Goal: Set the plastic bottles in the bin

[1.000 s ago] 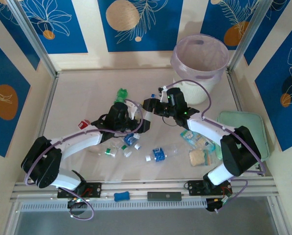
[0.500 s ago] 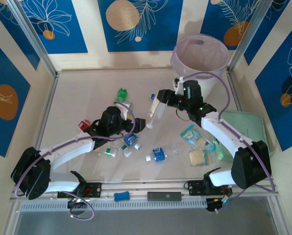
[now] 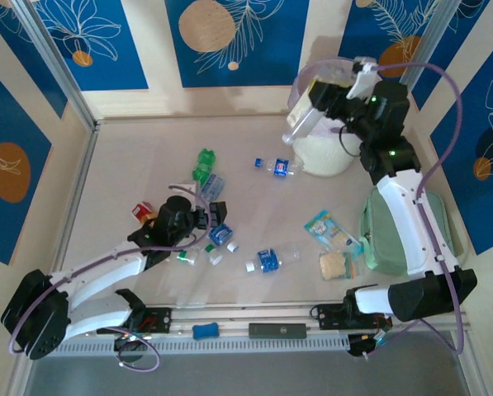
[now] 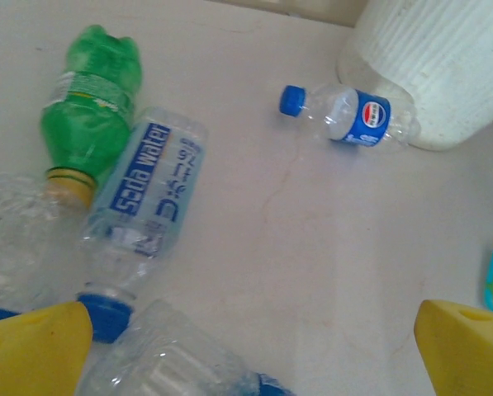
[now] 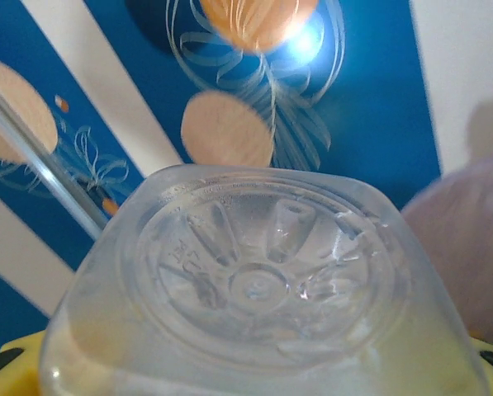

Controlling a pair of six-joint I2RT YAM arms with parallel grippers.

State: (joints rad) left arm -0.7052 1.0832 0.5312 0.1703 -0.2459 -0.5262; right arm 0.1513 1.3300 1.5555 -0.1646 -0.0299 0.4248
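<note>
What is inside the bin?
The bin shows its lilac liner at the rim. The right gripper, holding a clear bottle, covers the opening, so its contents cannot be seen.

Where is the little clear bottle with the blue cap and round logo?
In the top view, the small clear blue-capped bottle lies on its side just left of the base of the round white bin.

Over on the right, a flat mint-green rectangular case (image 3: 380, 243) lies on the pale tabletop (image 3: 147, 148). Just left of it there's a blue-and-white snack packet (image 3: 322, 224), and a tan square biscuit-like piece (image 3: 334, 266) just nearer. Far left, a small red object (image 3: 140, 211).
</note>
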